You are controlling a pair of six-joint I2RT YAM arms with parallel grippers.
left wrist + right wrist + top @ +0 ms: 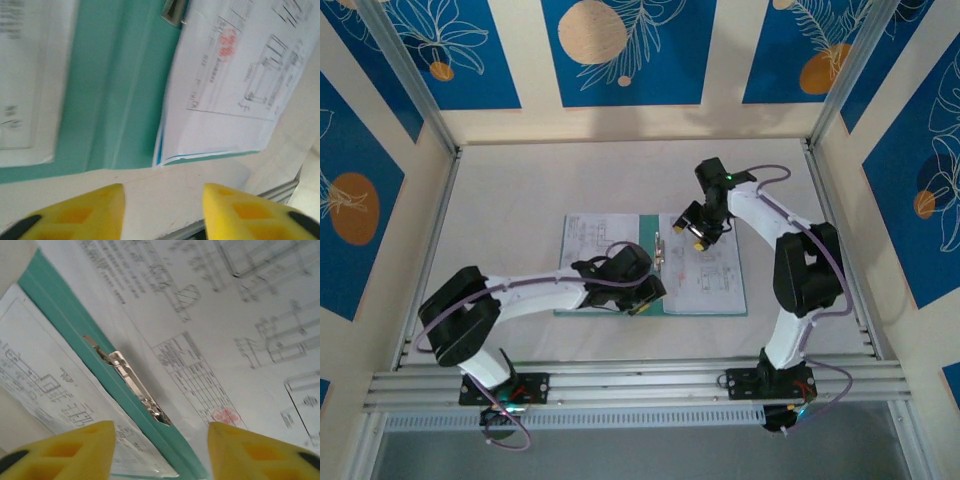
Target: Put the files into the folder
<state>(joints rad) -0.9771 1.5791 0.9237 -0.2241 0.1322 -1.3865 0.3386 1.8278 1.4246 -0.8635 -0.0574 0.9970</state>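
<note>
Hovering part-open and empty, left gripper (162,200) and right gripper (160,440) could nudge the files (225,85) askew. The clip (137,387) on the folder (60,305) might snag a jaw

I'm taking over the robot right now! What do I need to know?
Left claw: open, empty, hovering at the folder near edge.
Right claw: open, empty, above the right-hand sheet, beside the metal clip at the spine.
The folder lies open on the table, with printed sheets on both halves.
Done: sheets are on the folder.
Left: probably tidying the sheets and shutting the folder.
</note>
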